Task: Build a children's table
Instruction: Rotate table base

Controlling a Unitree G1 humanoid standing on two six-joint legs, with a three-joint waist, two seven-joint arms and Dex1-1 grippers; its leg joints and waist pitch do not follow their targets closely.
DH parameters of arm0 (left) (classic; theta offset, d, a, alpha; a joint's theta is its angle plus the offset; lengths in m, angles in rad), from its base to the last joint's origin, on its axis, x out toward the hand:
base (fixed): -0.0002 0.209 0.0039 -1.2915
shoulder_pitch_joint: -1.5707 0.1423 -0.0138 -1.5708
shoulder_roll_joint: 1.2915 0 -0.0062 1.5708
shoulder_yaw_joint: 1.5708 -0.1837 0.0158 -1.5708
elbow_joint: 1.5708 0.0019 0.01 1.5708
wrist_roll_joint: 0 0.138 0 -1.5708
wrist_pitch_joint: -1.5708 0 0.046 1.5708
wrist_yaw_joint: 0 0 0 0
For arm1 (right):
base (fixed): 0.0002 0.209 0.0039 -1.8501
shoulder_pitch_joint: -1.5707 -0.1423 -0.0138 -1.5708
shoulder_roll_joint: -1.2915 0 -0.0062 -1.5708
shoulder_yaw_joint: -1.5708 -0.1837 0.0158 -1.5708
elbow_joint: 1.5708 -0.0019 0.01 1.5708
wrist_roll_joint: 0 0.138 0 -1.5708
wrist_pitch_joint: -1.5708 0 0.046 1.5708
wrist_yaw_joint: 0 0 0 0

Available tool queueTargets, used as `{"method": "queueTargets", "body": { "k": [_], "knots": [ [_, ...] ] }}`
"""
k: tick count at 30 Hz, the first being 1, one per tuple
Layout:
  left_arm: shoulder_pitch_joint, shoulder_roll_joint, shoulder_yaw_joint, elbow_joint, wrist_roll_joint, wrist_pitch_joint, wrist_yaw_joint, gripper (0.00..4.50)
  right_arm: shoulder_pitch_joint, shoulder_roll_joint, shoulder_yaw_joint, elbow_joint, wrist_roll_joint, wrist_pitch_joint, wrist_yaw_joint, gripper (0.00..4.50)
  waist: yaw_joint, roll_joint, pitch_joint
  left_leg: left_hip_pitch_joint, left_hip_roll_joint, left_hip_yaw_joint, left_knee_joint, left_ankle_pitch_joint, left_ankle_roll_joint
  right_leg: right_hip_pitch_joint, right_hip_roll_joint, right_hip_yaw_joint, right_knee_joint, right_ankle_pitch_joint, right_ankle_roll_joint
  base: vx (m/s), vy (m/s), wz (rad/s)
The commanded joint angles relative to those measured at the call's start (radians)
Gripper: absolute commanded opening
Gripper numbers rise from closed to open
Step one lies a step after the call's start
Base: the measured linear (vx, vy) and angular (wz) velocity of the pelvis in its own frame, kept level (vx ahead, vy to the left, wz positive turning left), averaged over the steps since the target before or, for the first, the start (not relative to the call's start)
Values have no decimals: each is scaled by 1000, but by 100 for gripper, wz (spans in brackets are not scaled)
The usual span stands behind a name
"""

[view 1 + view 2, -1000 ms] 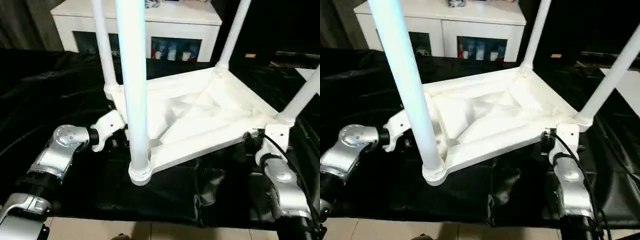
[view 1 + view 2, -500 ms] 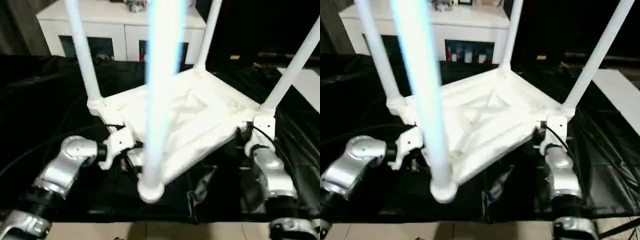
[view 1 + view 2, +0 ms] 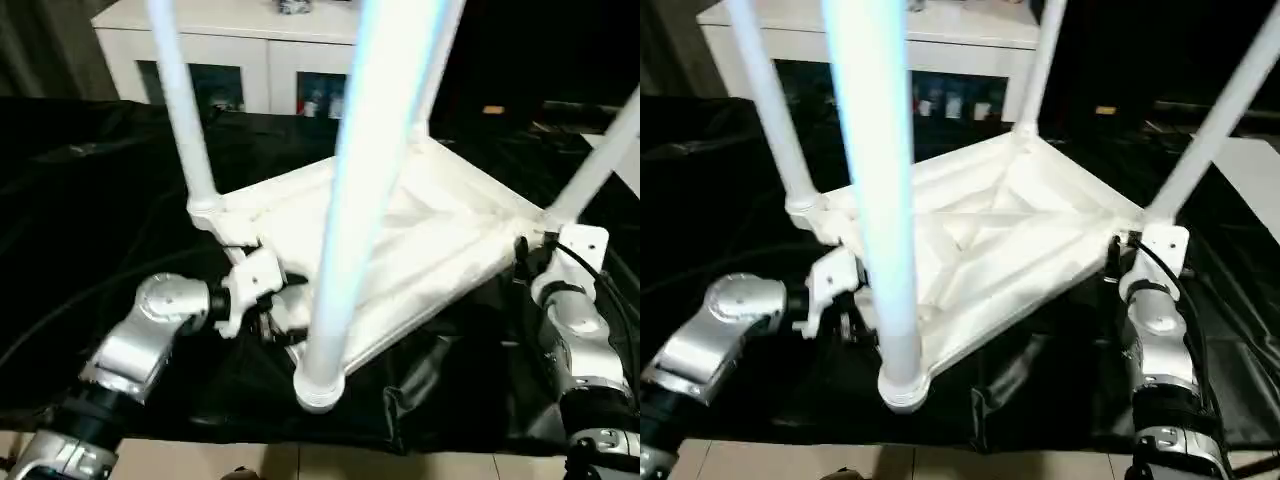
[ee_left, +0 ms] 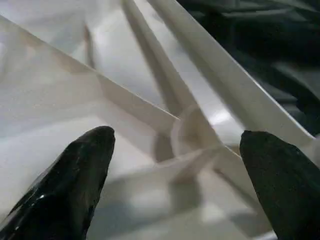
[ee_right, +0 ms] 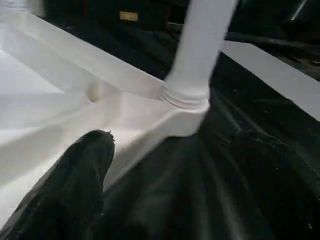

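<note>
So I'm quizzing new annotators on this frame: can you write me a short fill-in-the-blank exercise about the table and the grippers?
1. The children's table lies upside down, its ribbed underside facing ____.
2. The number of white legs already standing in its corners is ____.
3. The cloth under the table is ____ in colour.
4. The fingers of the left gripper stand ____, with the table's ribs between them.

Missing words: up; four; black; open
</note>
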Motion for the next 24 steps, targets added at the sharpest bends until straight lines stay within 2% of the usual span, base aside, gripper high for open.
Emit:
{"method": "queueTargets", "body": {
  "k": [1,5,6,8,11,12,14,18,20,22,23,24],
  "knots": [
    [-39,16,23,55,11,-29,15,447,4,-20,-5,32,-19,-7,-28,422,0,4,-57,14,71,-24,-74,-159,11,44,-89,53,-75,-62,-204,0,0,0],
    [-59,26,13,107,33,-59,21,447,-1,-18,-4,72,-22,1,-36,422,-2,5,-60,13,72,-25,-73,-144,12,44,-89,53,-71,-35,-205,0,0,0],
    [-66,30,5,131,47,-63,18,447,-9,-11,19,102,-28,25,-2,422,-3,10,-61,12,73,-25,-71,-132,19,45,-90,52,-67,-8,-216,0,0,0],
    [-70,32,0,147,56,-66,17,447,-15,-7,35,121,-31,39,19,422,-6,9,-62,10,73,-25,-71,-125,30,46,-90,52,-67,11,-229,0,0,0],
    [-82,54,-55,221,127,-87,14,447,-34,35,72,150,-19,26,95,422,-6,10,-62,10,76,-27,-71,-134,40,46,-95,51,-66,-1,-244,0,0,0],
    [-81,60,-78,251,150,-95,5,447,-42,49,84,154,-17,16,112,422,-9,11,-59,12,81,-28,-75,-149,34,45,-97,51,-70,-24,-247,0,0,0],
    [-79,63,-93,271,164,-116,1,447,-50,57,95,158,-19,14,123,422,-15,11,-56,11,81,-29,-77,-170,22,46,-97,52,-72,-60,-244,0,0,0],
    [-43,69,-108,199,133,-60,-60,447,-70,81,121,162,-16,1,159,422,-23,12,-56,9,81,-30,-78,-193,8,48,-102,55,-74,-108,-244,0,0,0],
    [4,67,-124,93,93,-3,-107,447,-83,110,150,145,-12,-8,212,422,-32,9,-56,3,82,-31,-80,-172,18,51,-101,53,-72,-97,-246,0,0,0],
    [10,66,-128,81,88,1,-111,447,-85,114,154,145,-12,-11,221,422,-36,11,-57,3,83,-31,-77,-165,26,50,-104,54,-72,-85,-256,0,0,0],
    [31,57,-139,27,65,34,-116,447,-89,128,178,134,-22,-11,243,422,-37,10,-57,5,81,-28,-75,-159,33,48,-100,54,-74,-78,-261,0,0,0],
    [33,57,-140,24,64,36,-117,447,-89,129,180,133,-22,-11,245,422,-38,10,-57,6,82,-27,-74,-157,35,48,-100,54,-71,-70,-266,0,0,0]
  ]
}}
